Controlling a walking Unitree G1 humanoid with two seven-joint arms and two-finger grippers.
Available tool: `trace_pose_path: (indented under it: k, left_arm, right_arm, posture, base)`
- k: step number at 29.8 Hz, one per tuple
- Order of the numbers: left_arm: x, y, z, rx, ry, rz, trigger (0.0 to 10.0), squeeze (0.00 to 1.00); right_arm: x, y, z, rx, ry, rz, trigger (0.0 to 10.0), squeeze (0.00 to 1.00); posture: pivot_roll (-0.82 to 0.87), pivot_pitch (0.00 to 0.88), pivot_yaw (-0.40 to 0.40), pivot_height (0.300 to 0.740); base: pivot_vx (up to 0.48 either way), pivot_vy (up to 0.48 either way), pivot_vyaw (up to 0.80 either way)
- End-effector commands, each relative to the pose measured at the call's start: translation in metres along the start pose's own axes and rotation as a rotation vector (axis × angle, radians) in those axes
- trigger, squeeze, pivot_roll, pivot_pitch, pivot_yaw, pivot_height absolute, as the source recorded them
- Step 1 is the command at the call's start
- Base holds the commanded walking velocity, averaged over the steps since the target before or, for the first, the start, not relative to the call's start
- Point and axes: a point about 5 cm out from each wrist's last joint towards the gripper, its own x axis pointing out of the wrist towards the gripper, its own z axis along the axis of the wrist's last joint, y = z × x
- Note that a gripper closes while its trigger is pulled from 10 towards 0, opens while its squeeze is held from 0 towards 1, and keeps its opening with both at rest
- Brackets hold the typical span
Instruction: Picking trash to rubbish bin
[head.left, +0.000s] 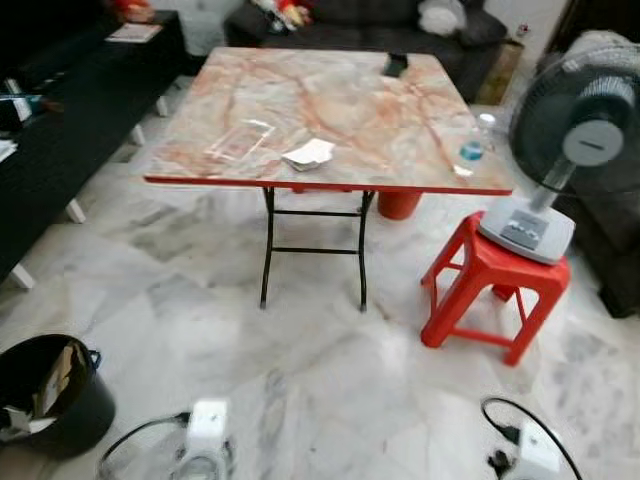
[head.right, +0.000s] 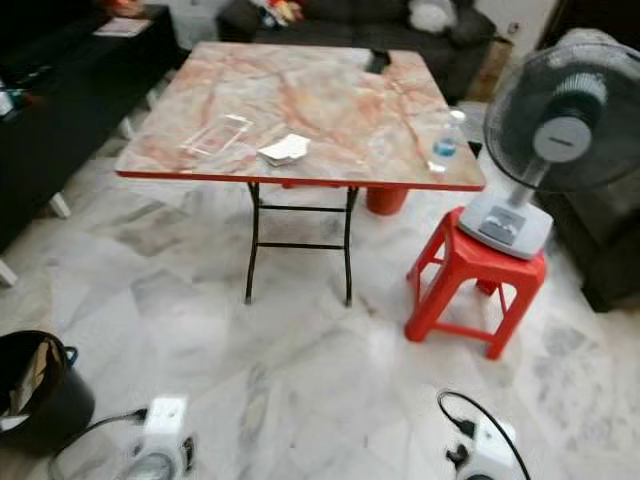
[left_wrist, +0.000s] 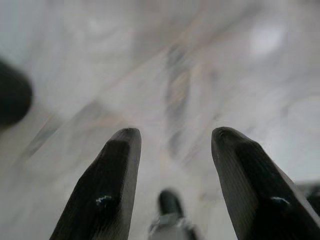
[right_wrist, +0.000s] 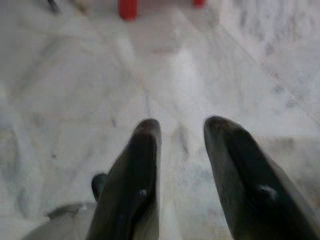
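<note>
Black fingers of our left pincer (left_wrist: 172, 150) and right pincer (right_wrist: 182, 137) hang parted over the floor. Our bin (head.left: 55, 415) stands left; crumpled paper (head.left: 310, 153) lies near the table's (head.left: 400, 120) front edge.

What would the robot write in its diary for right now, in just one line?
stage: approaching table | trash: white paper, clear wrapper on it | bin: floor, robot's left | left end effector: open, empty | right end effector: open, empty
</note>
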Motion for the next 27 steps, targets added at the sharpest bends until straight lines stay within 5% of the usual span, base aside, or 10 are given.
trace_pose_path:
  k: [1, 5, 6, 12, 16, 17, 19, 27]
  left_arm:
    - [0.000, 0.007, 0.001, 0.028, -0.010, 0.007, 10.0, 0.00]
    - [0.003, -0.002, 0.016, 0.122, -0.066, -0.049, 10.0, 0.00]
    - [0.004, -0.007, 0.033, 0.171, -0.135, -0.064, 10.0, 0.00]
    - [0.006, -0.009, 0.069, 0.130, -0.272, -0.049, 10.0, 0.00]
    - [-0.001, -0.017, 0.128, 0.078, -0.524, -0.047, 10.0, 0.00]
    - [-0.001, -0.017, 0.128, 0.078, -0.524, -0.047, 10.0, 0.00]
    - [-0.005, -0.018, 0.142, 0.051, -0.597, -0.045, 10.0, 0.00]
    - [-0.012, -0.018, 0.163, 0.030, -0.703, -0.017, 10.0, 0.00]
  right_arm:
    - [0.003, 0.008, 0.013, 0.002, -0.050, 0.023, 10.0, 0.00]
    - [0.005, 0.014, 0.025, -0.008, -0.089, 0.043, 10.0, 0.00]
    - [0.007, 0.023, 0.041, -0.043, -0.144, 0.081, 10.0, 0.00]
    - [0.008, 0.044, 0.078, -0.061, -0.274, 0.173, 10.0, 0.00]
    - [-0.005, 0.101, 0.140, -0.104, -0.524, 0.392, 10.0, 0.00]
    - [-0.005, 0.101, 0.140, -0.104, -0.524, 0.392, 10.0, 0.00]
    - [-0.018, 0.130, 0.159, -0.097, -0.624, 0.490, 10.0, 0.00]
    - [-0.036, 0.165, 0.181, -0.069, -0.724, 0.581, 10.0, 0.00]
  posture:
    - [-0.16, 0.026, -0.044, 0.740]
    - [-0.16, 0.023, -0.038, 0.740]
    - [-0.17, 0.015, -0.032, 0.740]
    - [-0.17, 0.010, -0.031, 0.740]
    - [-0.16, 0.000, -0.029, 0.740]
    - [-0.16, 0.000, -0.029, 0.740]
    - [-0.16, 0.000, -0.028, 0.740]
    - [-0.16, 0.000, -0.028, 0.740]
  base:
    - [0.000, 0.000, 0.00]
    - [0.000, 0.000, 0.00]
    - [0.000, 0.000, 0.00]
    - [0.000, 0.000, 0.00]
    - [0.000, 0.000, 0.00]
    - [0.000, 0.000, 0.00]
    - [0.000, 0.000, 0.00]
    - [0.000, 0.000, 0.32]
